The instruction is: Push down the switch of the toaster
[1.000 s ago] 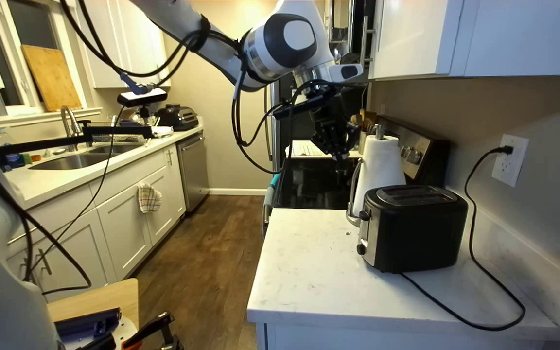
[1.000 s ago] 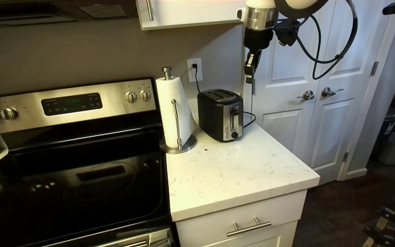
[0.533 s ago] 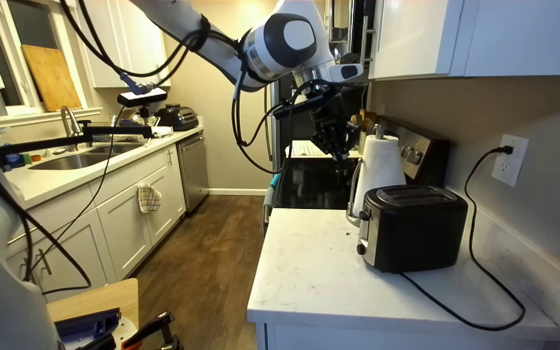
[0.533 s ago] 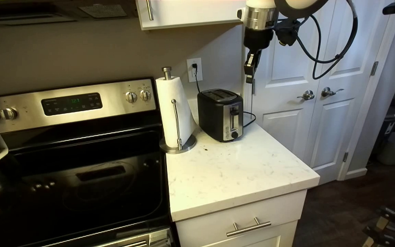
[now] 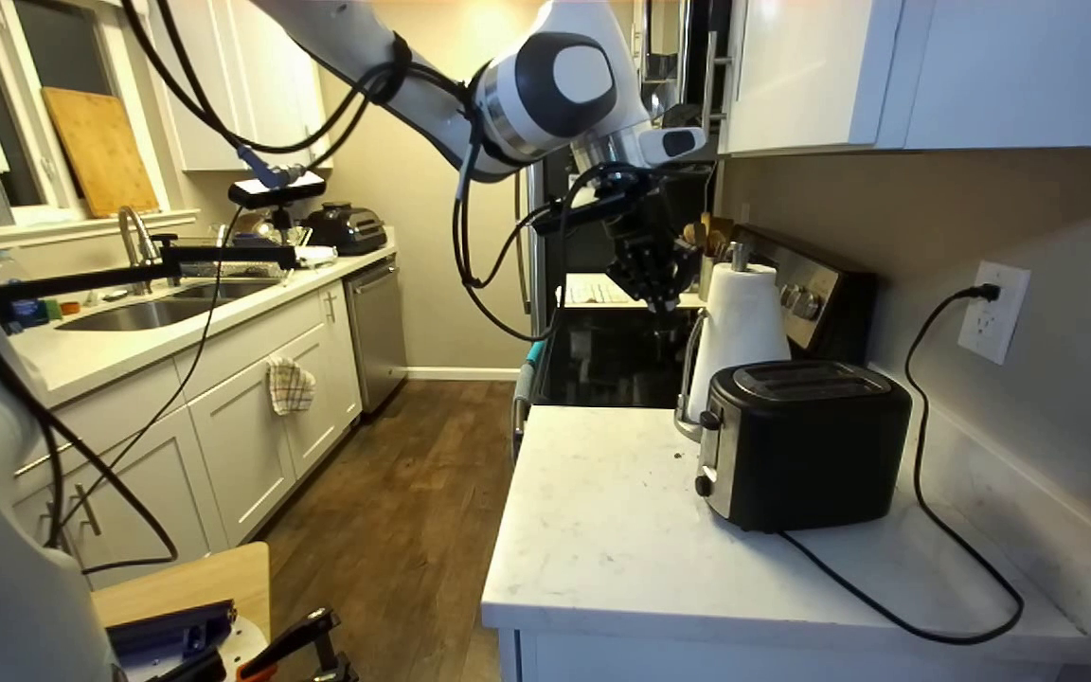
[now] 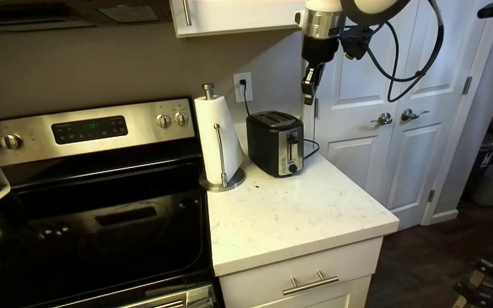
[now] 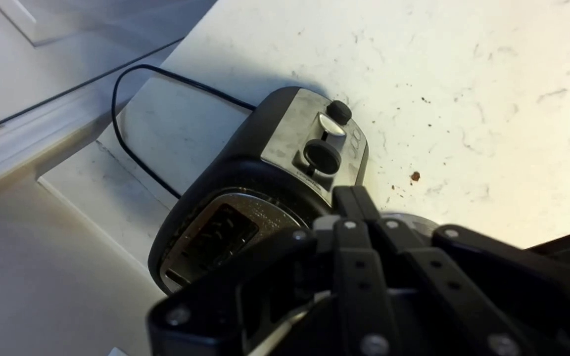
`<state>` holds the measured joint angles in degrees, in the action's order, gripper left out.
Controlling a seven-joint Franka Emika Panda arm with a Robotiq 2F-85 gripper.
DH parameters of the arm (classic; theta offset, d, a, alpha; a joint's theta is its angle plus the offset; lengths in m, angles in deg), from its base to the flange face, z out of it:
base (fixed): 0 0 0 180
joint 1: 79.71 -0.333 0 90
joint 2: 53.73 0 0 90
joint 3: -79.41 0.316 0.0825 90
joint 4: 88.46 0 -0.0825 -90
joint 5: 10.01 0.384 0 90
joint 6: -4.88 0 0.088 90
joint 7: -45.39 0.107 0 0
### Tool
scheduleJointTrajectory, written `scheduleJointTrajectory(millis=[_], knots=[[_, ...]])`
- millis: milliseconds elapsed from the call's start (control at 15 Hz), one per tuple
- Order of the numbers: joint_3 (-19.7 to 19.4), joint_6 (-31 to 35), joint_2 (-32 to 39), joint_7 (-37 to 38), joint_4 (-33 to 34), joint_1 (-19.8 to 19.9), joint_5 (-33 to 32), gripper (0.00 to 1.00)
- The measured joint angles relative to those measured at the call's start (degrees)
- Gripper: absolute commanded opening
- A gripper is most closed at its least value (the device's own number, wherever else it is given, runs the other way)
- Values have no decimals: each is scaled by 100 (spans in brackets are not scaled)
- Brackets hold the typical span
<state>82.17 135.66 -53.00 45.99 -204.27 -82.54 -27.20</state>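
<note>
In an exterior view, the tool (image 6: 308, 100) slightly lower, farther left than before

black toaster (image 5: 820, 459), black hand (image 7: 356, 202), grey-flecked white counter (image 6: 302, 218)

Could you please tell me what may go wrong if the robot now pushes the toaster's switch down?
The closed hand might slip off the small switch, which juts from the end of the toaster, and strike the dial below. Pressing at that end could tip or slide the toaster, which stands on the counter. A sideways swing may knock the paper towel roll close beside it.
</note>
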Motion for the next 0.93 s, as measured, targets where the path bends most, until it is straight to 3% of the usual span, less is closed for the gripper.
scheduleJointTrajectory(millis=[933], knots=[[-113,732,1060,1444,28,-104,92,0]])
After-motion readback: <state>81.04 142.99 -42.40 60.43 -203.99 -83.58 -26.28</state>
